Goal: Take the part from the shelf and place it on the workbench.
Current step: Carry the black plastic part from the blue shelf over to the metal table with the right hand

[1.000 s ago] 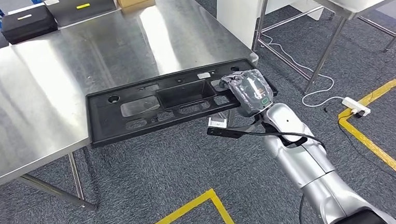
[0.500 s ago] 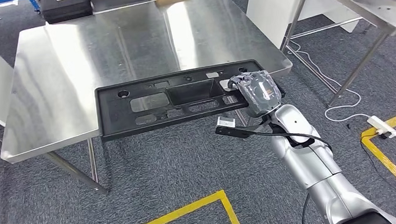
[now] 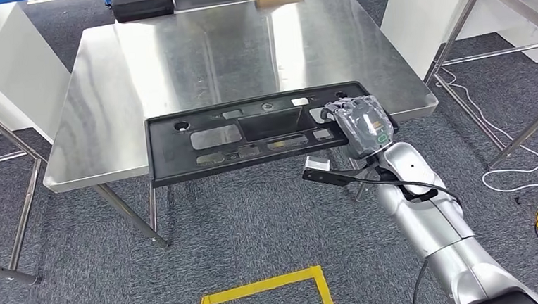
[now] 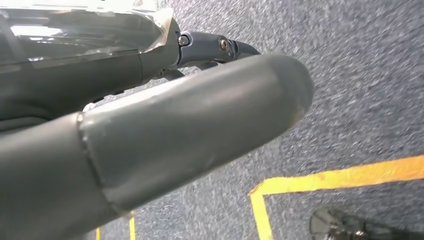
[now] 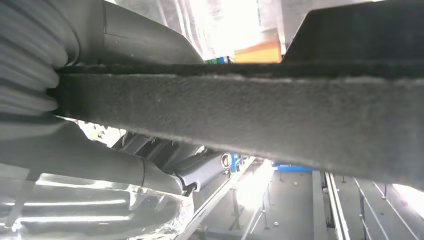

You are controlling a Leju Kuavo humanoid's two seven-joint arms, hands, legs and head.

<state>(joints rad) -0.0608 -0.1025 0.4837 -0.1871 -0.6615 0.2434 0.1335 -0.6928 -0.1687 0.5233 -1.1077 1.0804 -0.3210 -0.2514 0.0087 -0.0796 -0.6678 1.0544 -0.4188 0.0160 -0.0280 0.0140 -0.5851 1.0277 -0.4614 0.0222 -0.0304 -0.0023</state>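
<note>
Right robot hand (image 3: pixel 363 121) grips the black part (image 3: pixel 251 135) by its end — over the workbench (image 3: pixel 141 68) edge.

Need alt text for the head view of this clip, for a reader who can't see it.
The right robot hand holds a long black plastic part by one end, level, over the near edge of a steel workbench. The silver arm rises from the lower right; grey carpet with yellow floor tape lies below.

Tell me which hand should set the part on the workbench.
Right. The right hand already grips the black part at the workbench edge; the left hand hangs over the carpet.
</note>
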